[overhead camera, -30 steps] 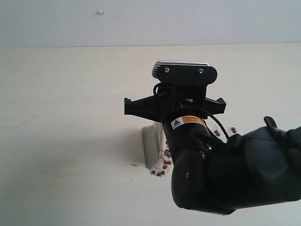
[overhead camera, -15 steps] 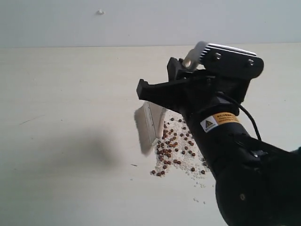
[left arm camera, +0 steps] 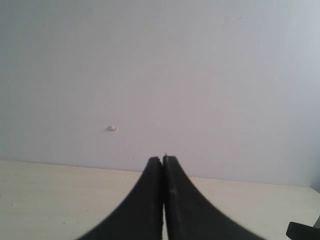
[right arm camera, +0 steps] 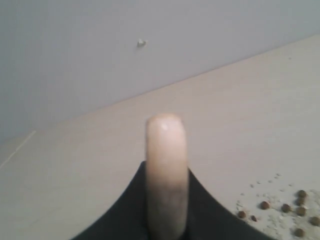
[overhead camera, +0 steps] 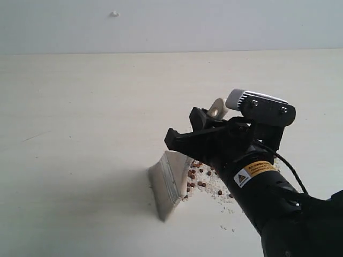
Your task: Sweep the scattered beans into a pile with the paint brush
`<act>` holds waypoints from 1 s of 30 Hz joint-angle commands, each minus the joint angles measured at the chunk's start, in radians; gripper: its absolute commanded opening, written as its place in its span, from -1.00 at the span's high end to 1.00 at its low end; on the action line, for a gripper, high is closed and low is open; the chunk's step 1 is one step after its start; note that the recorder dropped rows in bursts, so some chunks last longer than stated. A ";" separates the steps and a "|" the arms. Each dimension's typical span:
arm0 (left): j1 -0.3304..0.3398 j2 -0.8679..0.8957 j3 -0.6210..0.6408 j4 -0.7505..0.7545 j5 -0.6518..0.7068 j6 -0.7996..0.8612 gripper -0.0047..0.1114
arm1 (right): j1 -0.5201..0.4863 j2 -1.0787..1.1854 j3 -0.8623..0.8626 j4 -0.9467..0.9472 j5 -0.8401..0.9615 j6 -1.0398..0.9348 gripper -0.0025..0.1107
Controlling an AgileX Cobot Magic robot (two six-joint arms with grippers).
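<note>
Clamping the wide cream-handled paint brush (overhead camera: 172, 179) in our right gripper (overhead camera: 199, 140), we see the tiny reddish-brown beans (overhead camera: 200, 181) just right of its bristles (overhead camera: 165, 208).

A plain pale grey wall (overhead camera: 214, 24) stands behind the cream bench (overhead camera: 80, 118). A tiny white bump (overhead camera: 114, 14) sits low on the wall.

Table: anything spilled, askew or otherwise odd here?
Beans and whitish crumbs lie loose on the table beside the tilted brush held by the right gripper; nothing else stands out.
</note>
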 commanded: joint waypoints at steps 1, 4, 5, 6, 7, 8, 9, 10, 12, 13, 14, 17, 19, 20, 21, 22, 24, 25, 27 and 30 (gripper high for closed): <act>0.001 -0.006 0.005 0.004 0.001 -0.004 0.92 | 0.002 0.043 0.007 0.072 0.022 -0.101 0.96; 0.001 -0.006 0.005 0.004 0.001 -0.004 0.92 | 0.002 0.048 0.007 0.147 0.024 -0.213 0.96; 0.001 -0.006 0.005 0.004 0.001 -0.004 0.92 | 0.002 0.048 0.007 0.180 0.017 -0.252 0.96; 0.001 -0.006 0.005 0.004 0.001 -0.004 0.92 | 0.002 0.048 0.007 0.202 0.009 -0.287 0.96; 0.001 -0.006 0.005 0.004 0.001 -0.004 0.92 | 0.002 0.048 0.007 0.223 0.001 -0.320 0.96; 0.001 -0.006 0.005 0.004 0.001 -0.004 0.92 | 0.002 0.048 0.007 0.233 -0.009 -0.339 0.96; 0.001 -0.006 0.005 0.004 0.001 -0.004 0.92 | 0.002 0.048 0.007 0.239 -0.012 -0.350 0.96; 0.001 -0.006 0.005 0.004 0.001 -0.004 0.92 | 0.002 0.048 0.007 0.247 -0.016 -0.363 0.96; 0.001 -0.006 0.005 0.004 0.001 -0.004 0.92 | 0.002 0.048 0.007 0.248 -0.023 -0.363 0.96; 0.001 -0.006 0.005 0.004 0.001 -0.004 0.92 | 0.002 0.048 0.007 0.239 -0.025 -0.363 0.96; 0.001 -0.006 0.005 0.004 0.001 -0.004 0.92 | 0.002 0.048 0.007 0.227 -0.027 -0.363 0.96; 0.001 -0.006 0.005 0.004 0.001 -0.004 0.92 | 0.002 0.034 0.007 0.177 -0.030 -0.319 0.96; 0.001 -0.006 0.005 0.004 0.001 -0.004 0.92 | 0.002 0.014 0.007 0.125 -0.035 -0.275 0.96; 0.001 -0.006 0.005 0.004 0.001 -0.004 0.92 | 0.002 0.004 0.007 0.102 -0.037 -0.257 0.96; 0.001 -0.006 0.005 0.004 0.001 -0.004 0.92 | 0.002 -0.009 0.007 0.073 -0.037 -0.239 0.96; 0.001 -0.006 0.005 0.004 0.001 -0.004 0.92 | 0.002 -0.023 0.007 0.044 -0.044 -0.217 0.96; 0.001 -0.006 0.005 0.004 0.001 -0.004 0.92 | 0.002 -0.053 0.007 0.021 -0.062 -0.196 0.96; 0.001 -0.006 0.005 0.004 0.001 -0.004 0.92 | 0.002 -0.067 0.007 0.021 -0.069 -0.184 0.96; 0.001 -0.006 0.005 0.004 0.001 -0.004 0.92 | -0.001 -0.085 0.007 0.021 -0.083 -0.167 0.96; 0.001 -0.006 0.005 0.004 0.001 -0.004 0.92 | -0.025 -0.088 -0.014 0.021 -0.083 -0.130 0.96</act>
